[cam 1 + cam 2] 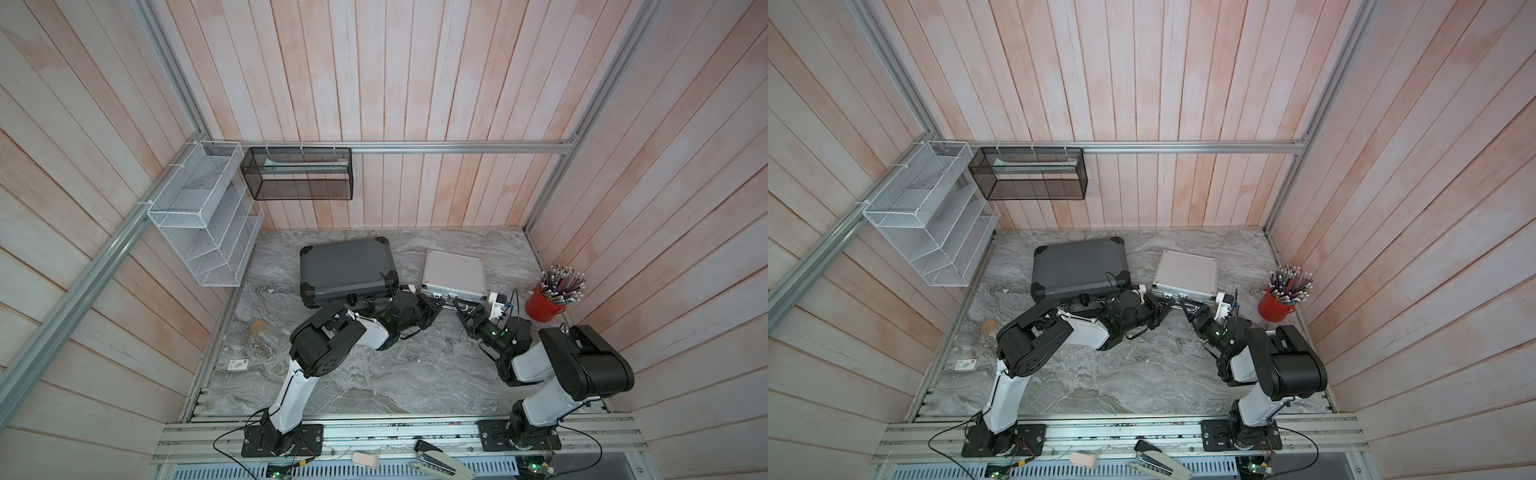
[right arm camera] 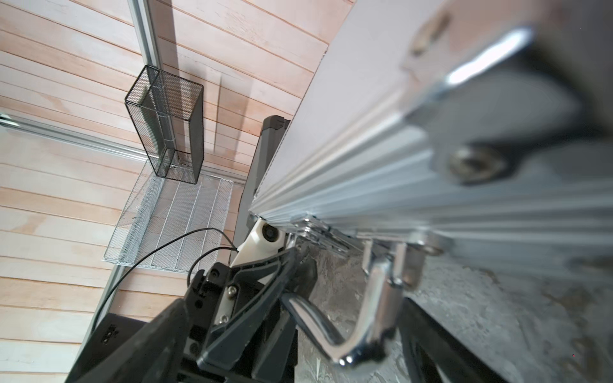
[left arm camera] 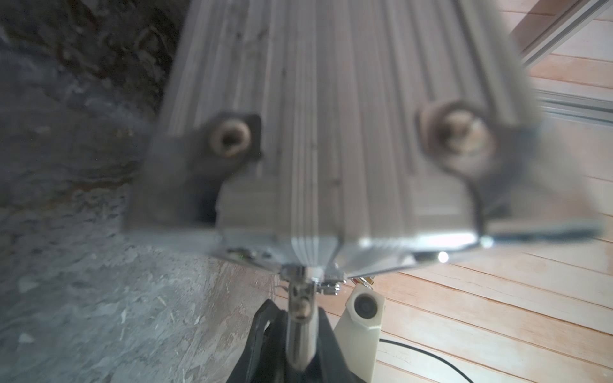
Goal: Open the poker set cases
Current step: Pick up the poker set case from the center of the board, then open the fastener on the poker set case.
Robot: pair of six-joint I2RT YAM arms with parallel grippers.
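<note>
Nearest the robot, on the marble tabletop [image 1: 374, 374], both arms reach to one spot: the front wall of the silver ribbed case [image 1: 455, 270]. It lies flat with its chrome handle [image 2: 371, 298] turned towards them, probably so the catches sit within reach. The left gripper [image 1: 434, 305] is closed, its tips at the case's front left corner beside a latch [image 2: 315, 232]. It probably pinches the handle, as the left wrist view shows a chrome rod between its fingers. The right gripper [image 1: 462, 305] stands wide apart at the handle's other end, clasping nothing. In the right wrist view the open fingers lie by the handle, which suggests it is poised to grip it too. Just beyond, to the left, lies the dark grey case [image 1: 347, 268], near the silver one but apart, with no gripper on it. Both lids are down, so I judge neither case opened yet. Counted: two arms, two grippers, two cases, one handle and one latch clearly seen, and one red cup [image 1: 542, 307] of pencils off to the right. Farthest, on the walls, hang one white mesh rack [image 1: 208, 224] and one black mesh basket [image 1: 297, 174].
</note>
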